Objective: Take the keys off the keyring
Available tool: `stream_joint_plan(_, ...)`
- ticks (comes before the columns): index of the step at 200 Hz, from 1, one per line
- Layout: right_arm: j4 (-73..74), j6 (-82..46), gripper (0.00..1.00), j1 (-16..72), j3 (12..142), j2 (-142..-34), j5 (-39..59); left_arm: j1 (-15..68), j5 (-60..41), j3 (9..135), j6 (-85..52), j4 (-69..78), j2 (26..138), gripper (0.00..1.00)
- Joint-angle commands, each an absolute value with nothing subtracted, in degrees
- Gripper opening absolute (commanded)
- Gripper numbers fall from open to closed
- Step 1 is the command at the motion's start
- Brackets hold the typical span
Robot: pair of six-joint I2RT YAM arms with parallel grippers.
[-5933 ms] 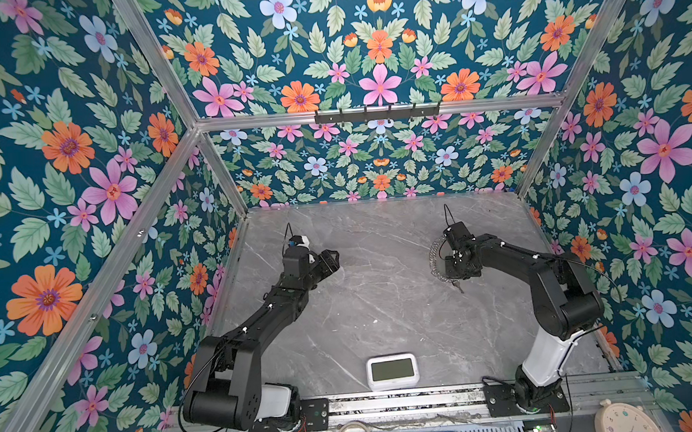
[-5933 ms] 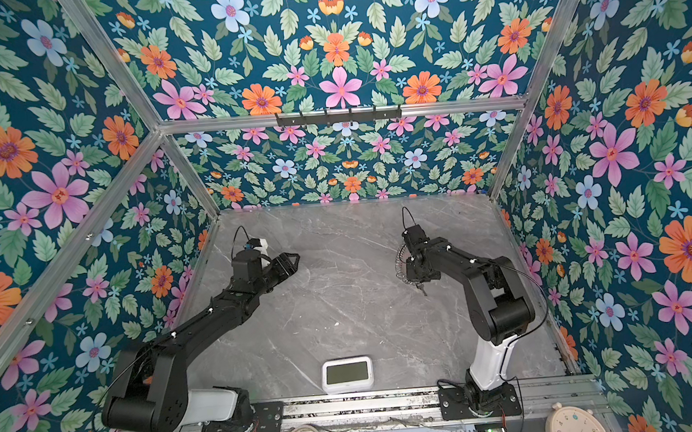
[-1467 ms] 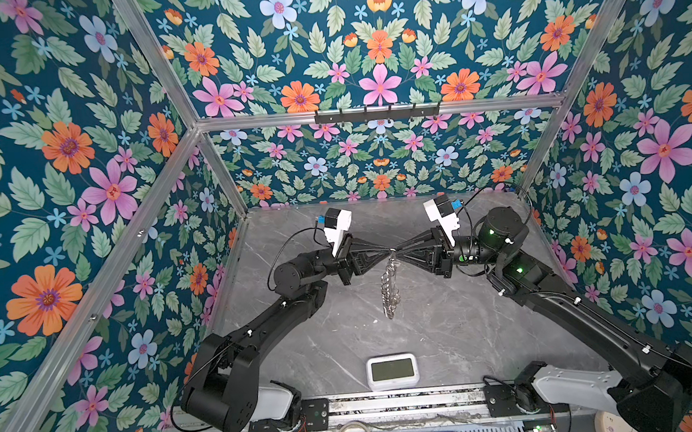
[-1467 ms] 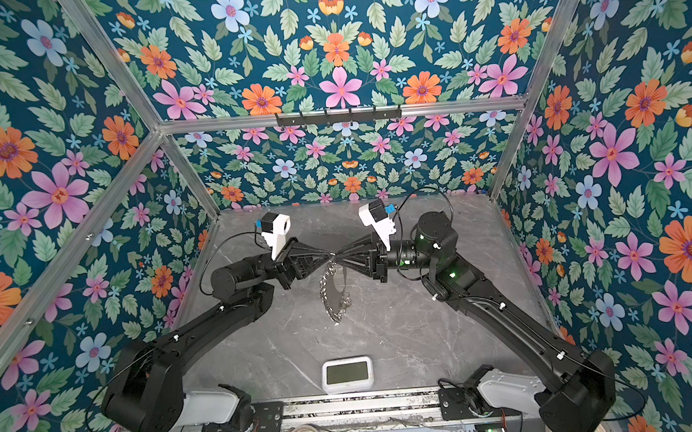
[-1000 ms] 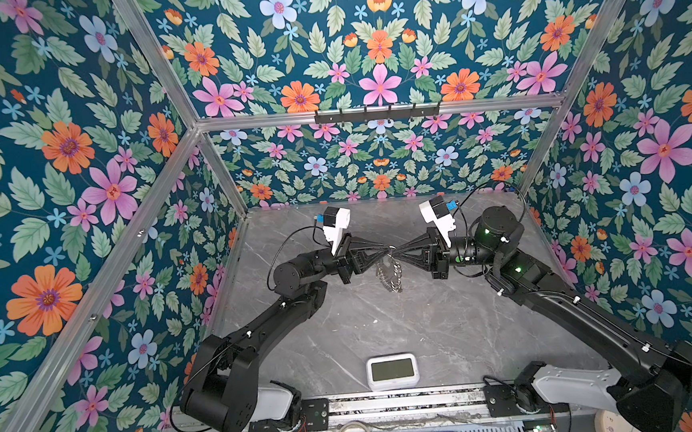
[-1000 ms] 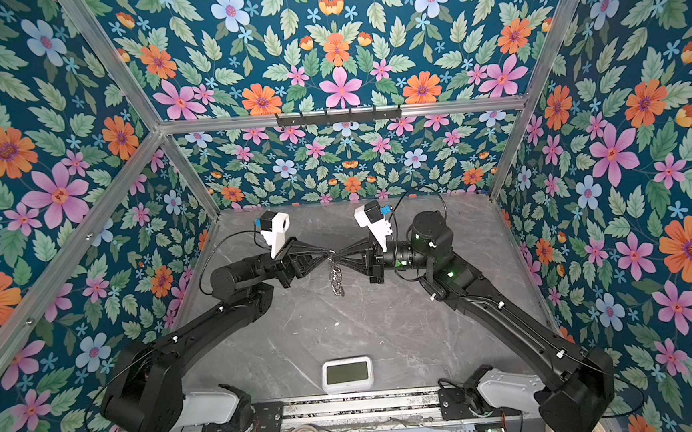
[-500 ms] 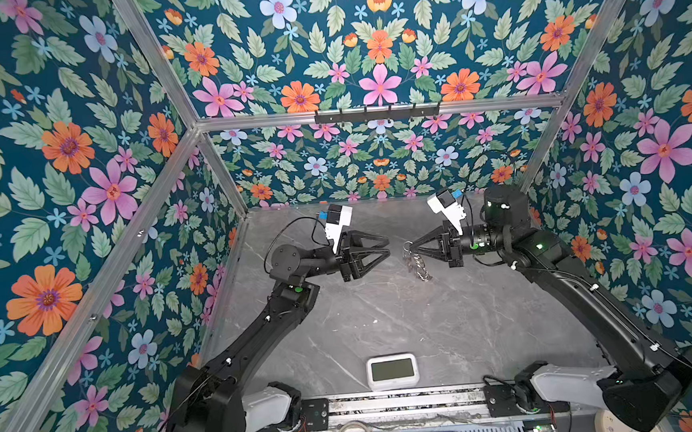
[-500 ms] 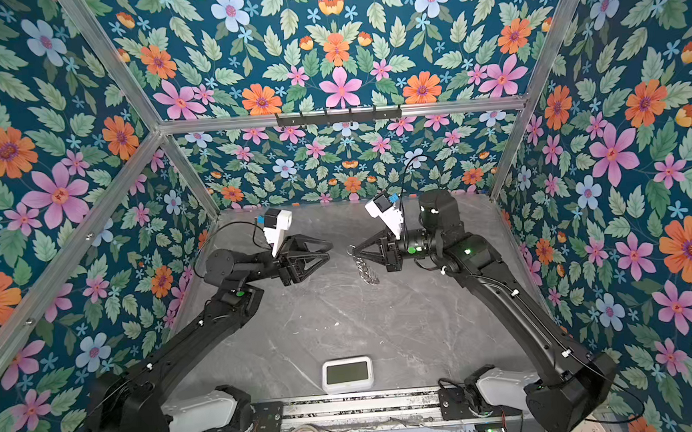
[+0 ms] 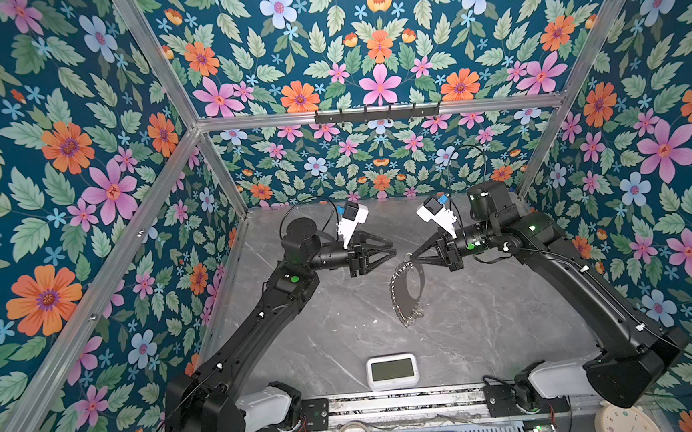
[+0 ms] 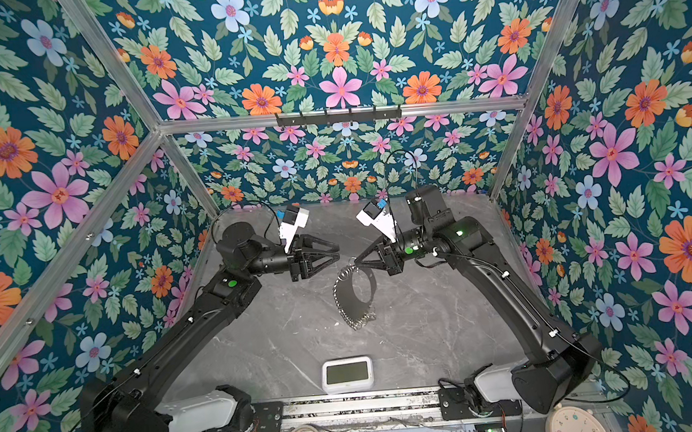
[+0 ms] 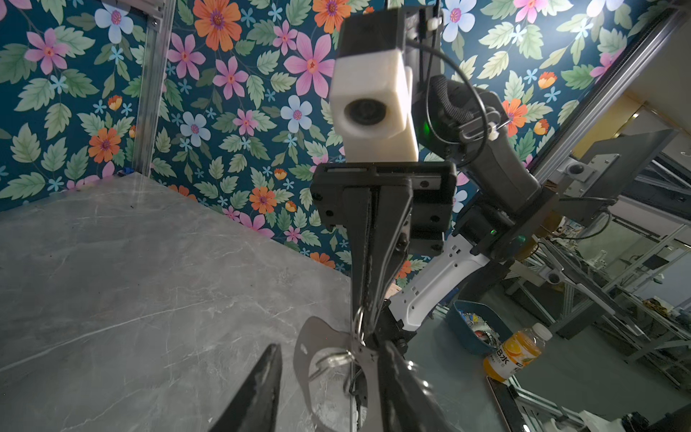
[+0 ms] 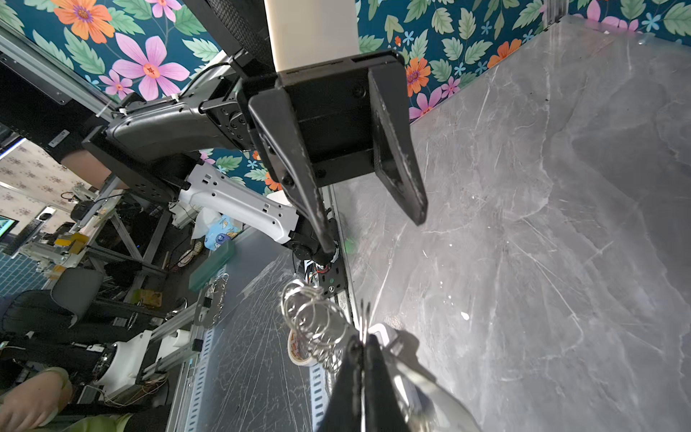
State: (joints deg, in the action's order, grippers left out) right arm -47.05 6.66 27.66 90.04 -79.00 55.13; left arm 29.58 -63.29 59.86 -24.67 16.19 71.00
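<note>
The keyring [image 9: 415,289] [image 10: 365,303], a translucent grey C-shaped plate edged with small silver rings, hangs above the table from my right gripper [image 9: 411,257] [image 10: 355,261], which is shut on its top edge. In the right wrist view the shut gripper [image 12: 362,342] pinches the plate next to a bunch of rings [image 12: 314,321]. My left gripper [image 9: 392,250] [image 10: 337,253] stands open just left of the keyring and apart from it. In the left wrist view the keyring [image 11: 304,348] shows between the open gripper's [image 11: 331,348] fingertips. I cannot pick out the keys among the rings.
A white rectangular clock [image 9: 392,371] [image 10: 347,374] lies near the table's front edge. A black hook rail [image 9: 376,112] runs along the back wall. A round clock [image 9: 621,423] sits outside the front right corner. Floral walls close three sides.
A second ago both grippers pinched the keyring between them. The left gripper has let go and opened. The keyring now hangs from the right gripper alone.
</note>
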Motion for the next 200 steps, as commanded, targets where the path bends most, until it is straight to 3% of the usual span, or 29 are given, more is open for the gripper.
stream_joint_plan(1, -50.0, 9.6, 0.00, 28.9, 92.1, -80.3, 53.7, 30.7, -64.0, 61.8, -18.5, 8.7, 71.7, 0.43)
stream_joint_plan(28, -50.6, 10.0, 0.00, 29.3, 93.8, -81.5, 52.9, 31.8, -63.4, 63.5, -14.8, 3.6, 72.6, 0.37)
stream_joint_plan(73, -51.0, 10.1, 0.00, 29.3, 95.6, -82.7, 51.9, 32.4, -63.5, 63.1, -13.9, 3.5, 71.6, 0.18)
stream_joint_plan(128, -50.5, 9.2, 0.00, 29.9, 96.9, -84.2, 51.4, 32.4, -63.0, 61.8, -14.8, 7.4, 71.0, 0.06)
stream_joint_plan(140, -49.8, 8.5, 0.00, 30.1, 96.9, -84.3, 51.0, 32.4, -63.1, 61.2, -16.0, 9.6, 71.1, 0.00)
stream_joint_plan(189, -41.6, 3.0, 0.00, 30.7, 93.5, -82.0, 50.0, 32.4, -60.7, 57.1, -21.4, 20.6, 70.4, 0.00)
stream_joint_plan(200, -38.2, 0.9, 0.11, 30.8, 91.5, -80.7, 49.9, 32.4, -60.3, 55.8, -22.9, 24.0, 70.0, 0.00)
